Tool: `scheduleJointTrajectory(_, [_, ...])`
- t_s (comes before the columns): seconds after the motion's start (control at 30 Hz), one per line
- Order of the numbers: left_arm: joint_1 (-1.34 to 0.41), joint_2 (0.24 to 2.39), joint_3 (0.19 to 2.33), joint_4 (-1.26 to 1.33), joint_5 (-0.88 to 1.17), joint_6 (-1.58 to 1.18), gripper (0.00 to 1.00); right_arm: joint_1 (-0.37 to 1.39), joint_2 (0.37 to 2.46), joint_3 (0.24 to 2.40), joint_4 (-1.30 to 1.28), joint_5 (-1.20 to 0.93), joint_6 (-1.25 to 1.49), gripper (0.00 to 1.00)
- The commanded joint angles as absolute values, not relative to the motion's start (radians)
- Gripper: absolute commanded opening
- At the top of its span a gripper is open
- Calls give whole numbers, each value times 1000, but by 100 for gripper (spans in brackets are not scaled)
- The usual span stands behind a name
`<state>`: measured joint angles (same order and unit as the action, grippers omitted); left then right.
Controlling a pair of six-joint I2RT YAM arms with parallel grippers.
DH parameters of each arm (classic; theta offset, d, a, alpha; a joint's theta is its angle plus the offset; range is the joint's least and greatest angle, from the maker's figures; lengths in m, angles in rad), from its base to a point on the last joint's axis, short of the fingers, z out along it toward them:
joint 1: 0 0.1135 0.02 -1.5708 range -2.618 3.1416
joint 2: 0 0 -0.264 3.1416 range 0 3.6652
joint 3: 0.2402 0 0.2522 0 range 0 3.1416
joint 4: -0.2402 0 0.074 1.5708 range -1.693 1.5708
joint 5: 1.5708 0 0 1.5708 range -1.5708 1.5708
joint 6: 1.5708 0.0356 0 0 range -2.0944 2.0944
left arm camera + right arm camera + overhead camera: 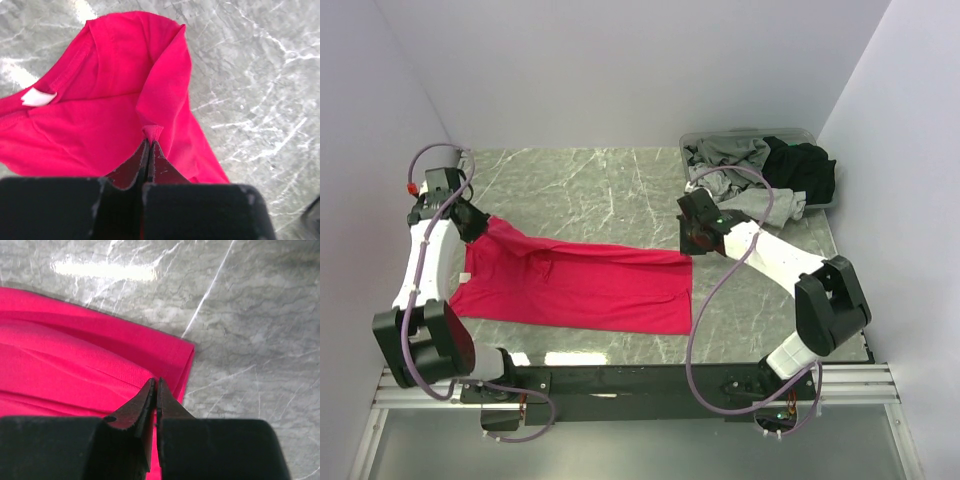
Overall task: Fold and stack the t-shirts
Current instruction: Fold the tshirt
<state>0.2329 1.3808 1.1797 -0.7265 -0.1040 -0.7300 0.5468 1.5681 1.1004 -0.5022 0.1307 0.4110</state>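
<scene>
— What's the red t-shirt (110,100) like in your jaws?
— Soft matt cloth; a fine weave shows close up. Its label (37,96) is smooth and white.
— The table (600,190)?
— Grey veined stone look, smooth, polished enough to glare.
— And you?
— My left gripper (150,146) and right gripper (155,385) are matt black, scuffed pale at the edges. My right arm (775,258) wears glossy white plastic. The tub (750,133) is cloudy grey plastic.
</scene>
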Motion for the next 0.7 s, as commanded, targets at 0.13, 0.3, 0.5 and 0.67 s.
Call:
scheduleJointTrajectory(0.13, [239,1284,1097,-765,-113,-796,0,572,1499,1049,-523,149,440,0])
scheduleJointTrajectory(0.3, [242,1241,1072,-788,-156,-813,0,591,1483,1008,-525,146,448,0])
scheduleJointTrajectory(0.5, [252,1230,1014,-798,-153,-833,0,615,1502,983,-534,144,466,0])
scheduleJointTrajectory(0.67, [259,1224,986,-801,-166,-830,0,637,1522,956,-540,160,486,0])
